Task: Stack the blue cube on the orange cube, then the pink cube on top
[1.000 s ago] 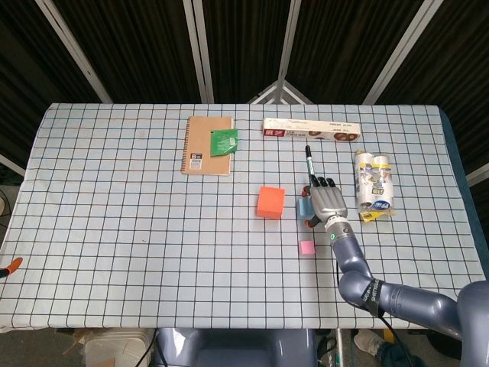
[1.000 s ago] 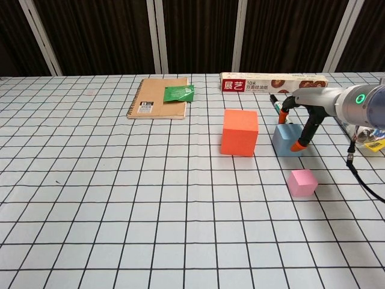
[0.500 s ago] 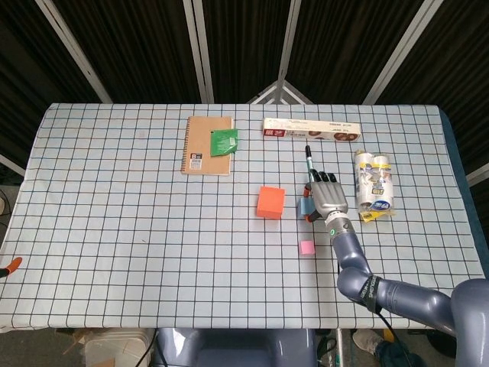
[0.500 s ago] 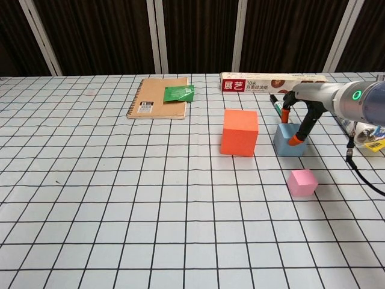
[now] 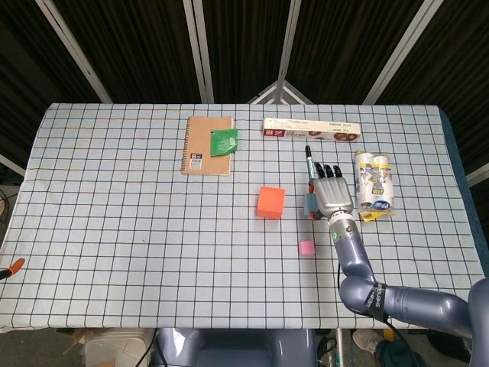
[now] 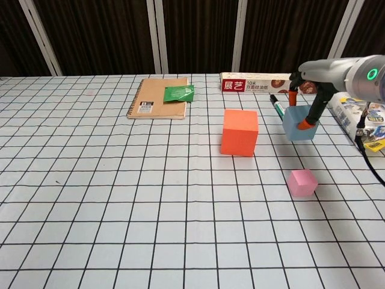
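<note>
The robot's right hand [image 6: 304,108] is gripping the blue cube [image 6: 299,125] between its orange-tipped fingers [image 6: 307,124] and holding it clear of the checkered bench [image 6: 120,198], to the right of the orange cube [image 6: 239,132]. In the head view the same hand [image 5: 333,197] is covering most of the blue cube [image 5: 309,205], with only a sliver of blue showing at its left edge. The orange cube [image 5: 270,202] is sitting flat on the cloth near the middle of the bench [image 5: 114,229], apart from the raised block. The pink cube [image 6: 301,182] is resting nearer the robot, in front of the hand and well apart from the orange one; the head view is showing it [image 5: 306,248] just below the hand's wrist.

A black-capped marker [image 6: 277,108] is lying just behind the lifted cube. Farther back, a long red-and-white box [image 6: 264,83] is lying along the rear of the bench, and a brown spiral notebook [image 6: 159,98] is carrying a green packet [image 6: 179,93] on its corner. A plastic-wrapped pack [image 5: 374,183] is lying to the right of the hand. The left hand is appearing only as a fingertip at the left edge of the head view.
</note>
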Robot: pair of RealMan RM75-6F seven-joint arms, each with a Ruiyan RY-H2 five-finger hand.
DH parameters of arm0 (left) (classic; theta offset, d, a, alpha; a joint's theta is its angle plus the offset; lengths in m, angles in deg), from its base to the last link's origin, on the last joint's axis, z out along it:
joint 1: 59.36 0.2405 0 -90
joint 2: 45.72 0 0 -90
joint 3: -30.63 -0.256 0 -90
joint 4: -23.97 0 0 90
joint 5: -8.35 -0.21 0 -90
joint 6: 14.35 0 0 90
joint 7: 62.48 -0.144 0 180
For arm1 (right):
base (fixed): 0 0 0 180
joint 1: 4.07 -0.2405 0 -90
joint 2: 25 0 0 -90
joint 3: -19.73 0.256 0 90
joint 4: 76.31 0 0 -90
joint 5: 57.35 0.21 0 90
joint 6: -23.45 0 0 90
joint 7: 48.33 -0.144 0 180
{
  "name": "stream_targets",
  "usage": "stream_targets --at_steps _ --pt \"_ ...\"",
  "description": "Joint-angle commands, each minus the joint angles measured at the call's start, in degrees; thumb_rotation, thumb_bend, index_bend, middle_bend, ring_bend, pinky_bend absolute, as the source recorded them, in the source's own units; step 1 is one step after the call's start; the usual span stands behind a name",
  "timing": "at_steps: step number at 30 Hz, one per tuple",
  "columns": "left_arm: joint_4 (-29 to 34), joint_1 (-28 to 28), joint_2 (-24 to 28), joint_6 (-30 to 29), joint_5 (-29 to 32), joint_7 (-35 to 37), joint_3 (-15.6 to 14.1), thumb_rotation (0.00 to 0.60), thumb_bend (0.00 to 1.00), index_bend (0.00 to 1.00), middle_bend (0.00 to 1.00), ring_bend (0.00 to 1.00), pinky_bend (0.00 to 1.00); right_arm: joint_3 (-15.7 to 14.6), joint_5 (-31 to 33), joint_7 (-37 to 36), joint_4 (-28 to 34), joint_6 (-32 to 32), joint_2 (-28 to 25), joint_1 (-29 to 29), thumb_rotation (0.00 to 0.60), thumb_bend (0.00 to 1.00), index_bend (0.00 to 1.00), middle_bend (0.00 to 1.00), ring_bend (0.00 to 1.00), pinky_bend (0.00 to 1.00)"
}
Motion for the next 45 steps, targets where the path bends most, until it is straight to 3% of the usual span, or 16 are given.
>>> stream_targets --at_steps 1,7,12,15,20,25,36,45 --pt "-0.06 0.01 0.17 0.11 -0.23 0.45 -0.09 0.600 0.12 0.05 0.00 0.00 0.00 1.97 5.23 6.36 5.95 -6.02 -2.63 -3.04 0.600 0.30 0.47 0.00 0.00 0.00" --pt "-0.29 -0.01 0.57 0.24 -1.17 1.65 -0.42 0.600 0.12 0.05 0.00 0.00 0.00 5.59 13.64 16.73 10.56 -15.47 -1.91 -8.92 0.600 0.31 0.47 0.00 0.00 0.00" --pt "-0.58 -0.36 0.82 1.09 -1.10 2.66 -0.38 0.600 0.12 0.05 0.00 0.00 0.00 10.38 21.55 23.05 11.11 -22.06 1.85 -14.29 0.600 0.32 0.47 0.00 0.00 0.00" --pt "-0.81 -0.56 0.93 1.35 -1.54 3.11 -0.48 0.600 0.12 0.05 0.00 0.00 0.00 14.11 25.39 23.37 10.68 -22.42 4.00 -16.30 0.600 0.34 0.48 0.00 0.00 0.00" --pt "-1.19 -0.70 1.11 1.76 -1.49 3.90 -0.48 0.600 0.12 0.05 0.00 0.00 0.00 16.58 28.95 24.12 7.76 -23.22 7.67 -18.73 0.600 0.34 0.49 0.00 0.00 0.00" --pt "-1.30 -1.00 1.17 2.44 -1.43 4.24 -0.56 0.600 0.12 0.05 0.00 0.00 0.00 20.03 32.36 23.27 4.40 -19.93 10.40 -19.95 0.600 0.35 0.50 0.00 0.00 0.00" --pt "-2.01 -1.45 1.44 3.48 -0.64 5.39 -0.26 0.600 0.12 0.05 0.00 0.00 0.00 21.74 30.58 22.97 -2.35 -17.89 13.67 -22.73 0.600 0.35 0.51 0.00 0.00 0.00" --pt "-1.93 -1.67 1.26 3.76 -0.04 4.82 -0.14 0.600 0.12 0.05 0.00 0.00 0.00 20.10 30.22 22.82 -4.69 -14.65 14.03 -21.12 0.600 0.35 0.51 0.00 0.00 0.00"
